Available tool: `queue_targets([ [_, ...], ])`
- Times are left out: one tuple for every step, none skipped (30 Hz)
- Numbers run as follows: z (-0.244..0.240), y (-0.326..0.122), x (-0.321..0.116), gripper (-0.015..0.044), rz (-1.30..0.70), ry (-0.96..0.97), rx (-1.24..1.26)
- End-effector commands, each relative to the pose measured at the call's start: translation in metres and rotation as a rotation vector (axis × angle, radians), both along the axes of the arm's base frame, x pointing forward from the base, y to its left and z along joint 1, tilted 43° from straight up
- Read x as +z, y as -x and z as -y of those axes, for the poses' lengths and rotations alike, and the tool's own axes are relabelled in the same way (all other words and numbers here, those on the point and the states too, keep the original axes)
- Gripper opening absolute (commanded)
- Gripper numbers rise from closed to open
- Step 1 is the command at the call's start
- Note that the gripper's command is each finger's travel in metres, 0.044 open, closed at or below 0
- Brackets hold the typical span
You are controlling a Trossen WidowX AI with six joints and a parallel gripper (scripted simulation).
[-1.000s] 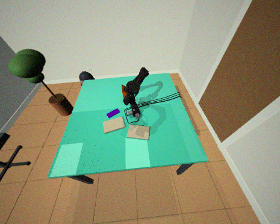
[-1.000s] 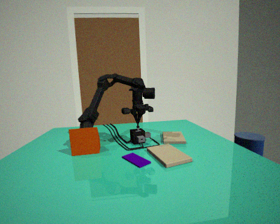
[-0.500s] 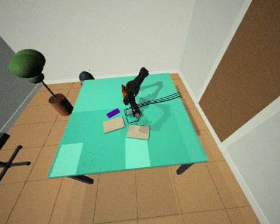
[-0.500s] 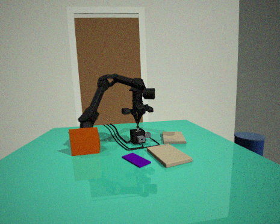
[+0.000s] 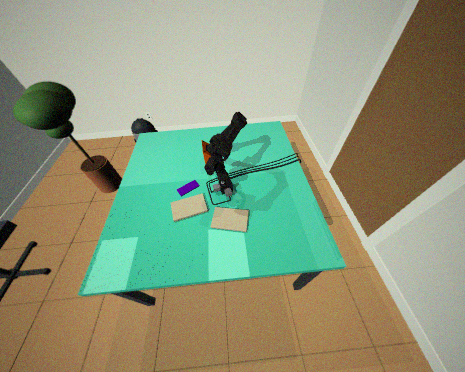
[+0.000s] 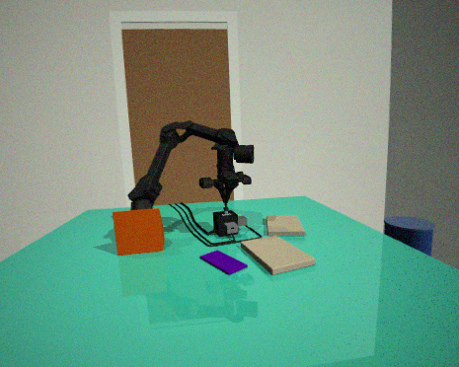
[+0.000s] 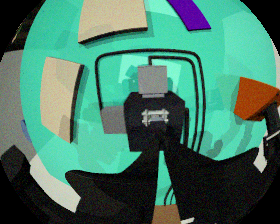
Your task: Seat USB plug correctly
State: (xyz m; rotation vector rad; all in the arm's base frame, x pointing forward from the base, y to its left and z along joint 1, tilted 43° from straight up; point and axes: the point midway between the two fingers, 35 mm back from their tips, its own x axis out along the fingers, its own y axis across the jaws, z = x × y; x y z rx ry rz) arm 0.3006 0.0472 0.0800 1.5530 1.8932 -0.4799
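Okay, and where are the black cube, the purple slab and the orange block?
Black cube point(image 6: 221, 224) point(image 7: 137, 107): exterior and wrist views, on its body.
Purple slab point(image 5: 188, 188) point(image 6: 223, 261) point(image 7: 192, 14): top, exterior and wrist views, upper face.
Orange block point(image 5: 205, 151) point(image 6: 139, 233) point(image 7: 253, 98): all three views, a broad face.

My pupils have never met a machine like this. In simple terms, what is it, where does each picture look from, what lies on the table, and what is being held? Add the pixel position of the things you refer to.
It is one jointed black robot arm point(image 5: 223, 145) point(image 6: 154, 168) ending in two fingers. One picture looks down from high up, one across the table point(image 5: 174, 260) point(image 6: 280, 321), and one from the arm's wrist.

On the glossy green table are two flat tan blocks, a thin purple slab point(image 5: 188, 188) point(image 6: 223, 261) point(image 7: 191, 14), an orange block point(image 6: 138, 232) point(image 7: 256, 98) and a small black cube point(image 6: 222, 224) point(image 7: 136, 120) with grey plugs and black cables.

The closed fingers grip the small plug on the cube's top.
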Motion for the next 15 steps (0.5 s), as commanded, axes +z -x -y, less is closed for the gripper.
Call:
queue_targets([
  [-0.0007,-0.0003,-0.0003,0.0,0.001,-0.003,-0.001],
  [-0.0008,-0.0003,-0.0003,0.0,0.001,-0.003,-0.001],
  [-0.0009,-0.0003,-0.0004,0.0,0.001,-0.003,-0.001],
  [-0.0009,-0.0002,-0.0005,0.0,0.001,-0.003,-0.001],
  [-0.001,-0.0002,-0.0006,0.0,0.001,-0.003,-0.001],
  [-0.0011,-0.0002,-0.0007,0.0,0.001,-0.003,-0.001],
  [-0.0012,-0.0002,-0.0008,0.0,0.001,-0.003,-0.001],
  [-0.0013,-0.0002,-0.0009,0.0,0.001,-0.003,-0.001],
  [-0.0013,-0.0002,-0.001,0.0,0.001,-0.003,-0.001],
  [-0.0014,-0.0002,-0.001,0.0,0.001,-0.003,-0.001],
  [-0.0015,-0.0002,-0.0011,0.0,0.001,-0.003,-0.001],
  [-0.0016,-0.0002,-0.0012,0.0,0.001,-0.003,-0.001],
  [-0.0017,-0.0002,-0.0013,0.0,0.001,-0.003,-0.001],
  [-0.0018,-0.0002,-0.0014,0.0,0.001,-0.003,-0.001],
  [-0.0018,-0.0001,-0.0015,0.0,0.001,-0.003,-0.001],
])
